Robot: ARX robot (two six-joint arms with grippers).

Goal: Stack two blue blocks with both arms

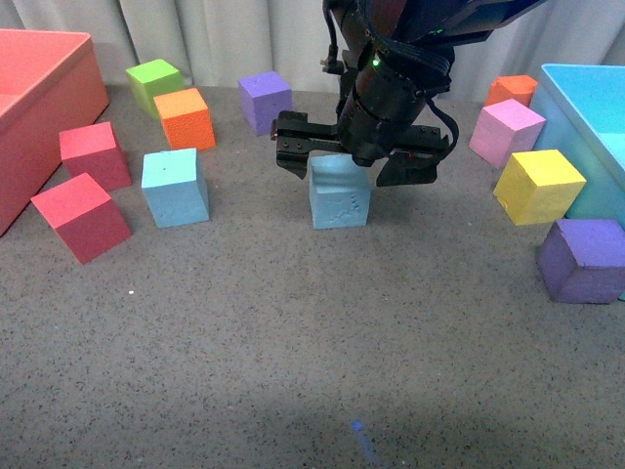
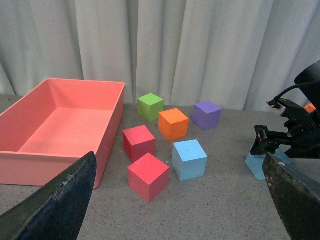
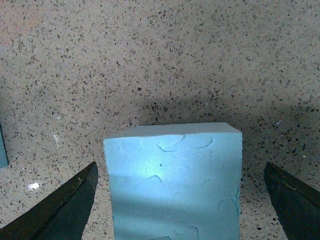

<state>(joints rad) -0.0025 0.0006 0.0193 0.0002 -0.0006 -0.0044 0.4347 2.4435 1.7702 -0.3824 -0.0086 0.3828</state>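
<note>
Right tool (image 1: pixel 350 166) is open and hangs over the embossed blue block (image 1: pixel 340 192) mid-bench (image 1: pixel 293 342). Its fingers (image 3: pixel 60 210) straddle the block without touching it. Second blue block (image 1: pixel 175 188) sits well to the left, beside the red cubes (image 1: pixel 95 154). Left tool (image 2: pixel 175 210) is also open and empty, out of the front view. Blocks look like foam: probably light, soft, matte, not slippery. Suggest gripping opposite flat sides at mid-height with a gentle squeeze, since over-clamping would likely dent the block and skew the stack.
</note>
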